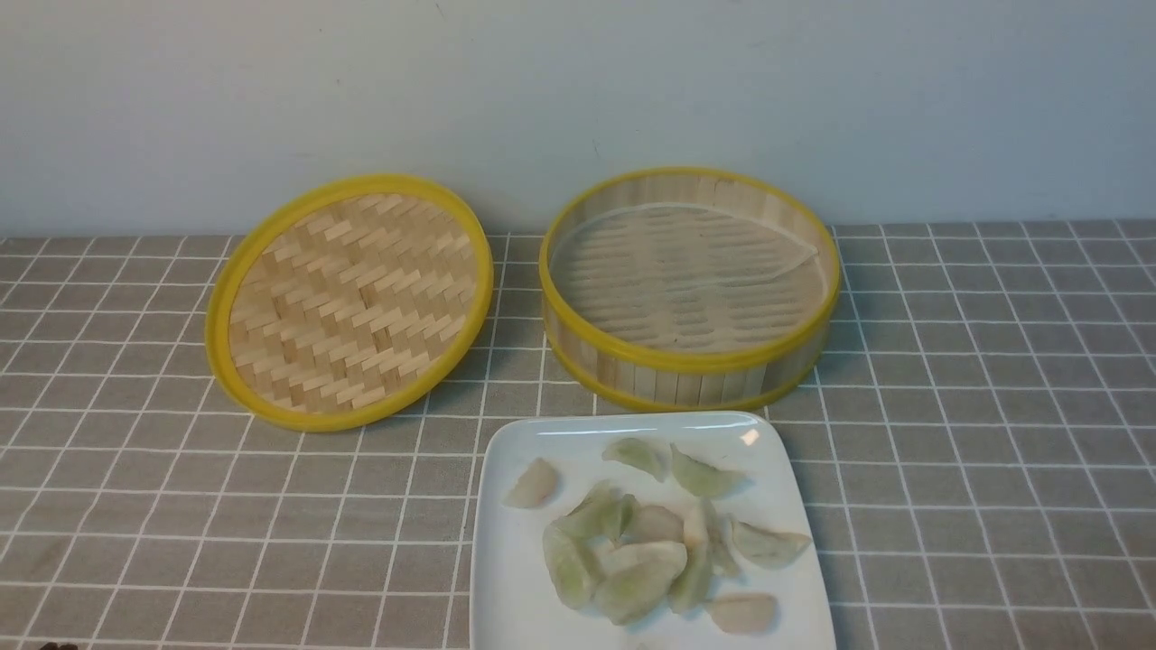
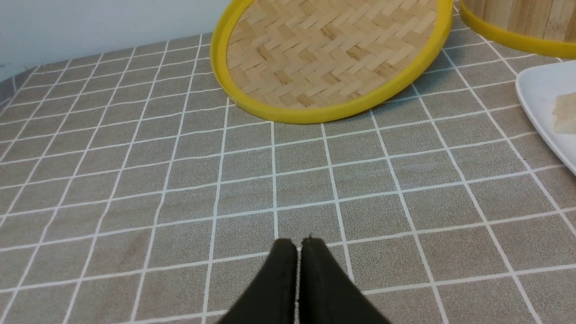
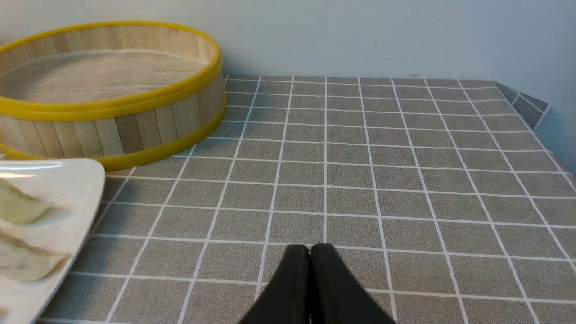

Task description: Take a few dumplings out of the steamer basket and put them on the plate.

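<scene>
Several pale green and pinkish dumplings (image 1: pixel 637 587) lie heaped on the white square plate (image 1: pixel 506 560) at the front centre. Behind it stands the steamer basket (image 1: pixel 691 361), holding only its translucent liner. Neither gripper shows in the front view. In the left wrist view my left gripper (image 2: pixel 298 243) hovers shut and empty over bare cloth, apart from the plate (image 2: pixel 540 90) and one dumpling (image 2: pixel 566 112). My right gripper (image 3: pixel 309 248) is likewise shut and empty over the cloth, to the right of the basket (image 3: pixel 135 130), the plate (image 3: pixel 67 184) and a dumpling (image 3: pixel 18 207).
The flat woven lid (image 1: pixel 352 302) with a yellow rim leans tilted to the left of the basket, also in the left wrist view as lid (image 2: pixel 333 54). A grey checked cloth (image 1: pixel 993 451) covers the table. A pale wall stands close behind.
</scene>
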